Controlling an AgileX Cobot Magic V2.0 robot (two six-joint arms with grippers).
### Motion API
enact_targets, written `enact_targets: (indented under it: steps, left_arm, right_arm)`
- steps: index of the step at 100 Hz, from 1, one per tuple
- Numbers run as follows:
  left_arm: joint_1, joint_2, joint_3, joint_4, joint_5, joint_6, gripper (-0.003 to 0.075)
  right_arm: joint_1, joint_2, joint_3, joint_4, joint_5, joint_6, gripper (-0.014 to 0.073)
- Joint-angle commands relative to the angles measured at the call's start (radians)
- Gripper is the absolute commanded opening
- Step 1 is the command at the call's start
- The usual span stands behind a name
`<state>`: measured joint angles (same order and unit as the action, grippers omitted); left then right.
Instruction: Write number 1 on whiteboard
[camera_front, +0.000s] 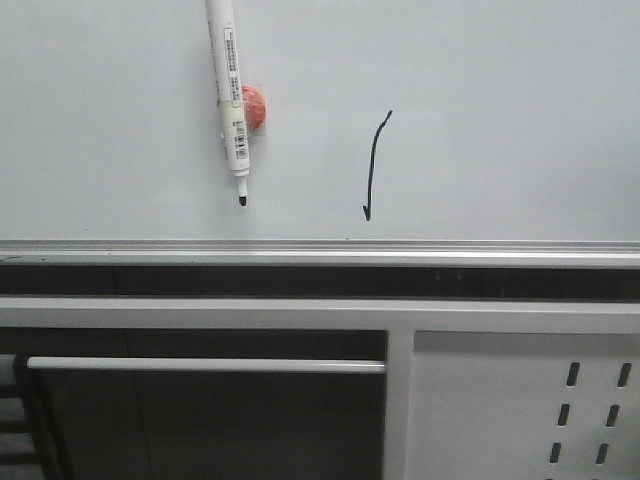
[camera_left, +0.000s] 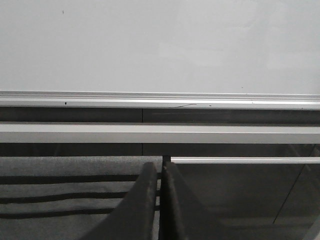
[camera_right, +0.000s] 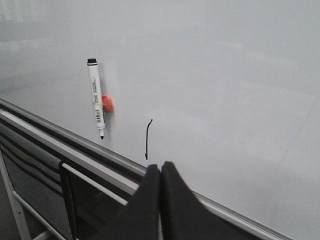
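The whiteboard (camera_front: 500, 120) fills the upper front view, with its silver lower rail (camera_front: 320, 247). The number 1 (camera_front: 374, 165) is a thin black, slightly curved stroke with a small hook at its lower end. It also shows in the right wrist view (camera_right: 148, 139). A white marker pen (camera_front: 229, 95) hangs tip down on the board, left of the stroke, next to a red magnet (camera_front: 254, 106). My right gripper (camera_right: 160, 168) is shut and empty, below the stroke and away from the board. My left gripper (camera_left: 160, 167) is shut and empty, below the board's rail (camera_left: 160, 99).
Below the board runs a white frame bar (camera_front: 200, 315) over a dark opening with a horizontal white rod (camera_front: 200, 365). A grey perforated metal panel (camera_front: 530, 410) sits at the lower right. The marker (camera_right: 95, 97) and magnet (camera_right: 107, 104) also show in the right wrist view.
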<state>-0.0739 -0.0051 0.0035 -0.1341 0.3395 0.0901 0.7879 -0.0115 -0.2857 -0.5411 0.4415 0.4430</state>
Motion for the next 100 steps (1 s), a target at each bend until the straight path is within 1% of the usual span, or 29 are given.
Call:
enact_targets:
  steps: [1, 82, 88, 94, 100]
  left_arm:
    - [0.002, -0.027, 0.024, -0.020, -0.063, 0.001, -0.0018]
    - [0.002, -0.027, 0.024, -0.020, -0.063, 0.001, -0.0018]
    - [0.002, -0.027, 0.024, -0.020, -0.063, 0.001, -0.0018]
    - [0.002, -0.027, 0.024, -0.020, -0.063, 0.001, -0.0018]
    - [0.002, -0.027, 0.024, -0.020, -0.063, 0.001, -0.0018]
  right_arm:
    - [-0.008, -0.002, -0.022, -0.020, -0.070, -0.001, -0.0071]
    - [-0.008, -0.002, -0.022, -0.022, -0.075, -0.001, -0.0071]
    - [-0.008, -0.009, -0.022, -0.002, -0.082, -0.001, -0.0071]
    - [-0.008, -0.013, -0.020, 0.034, -0.078, -0.042, -0.0071]
    - [-0.010, -0.013, -0.004, 0.098, -0.084, -0.139, -0.0071]
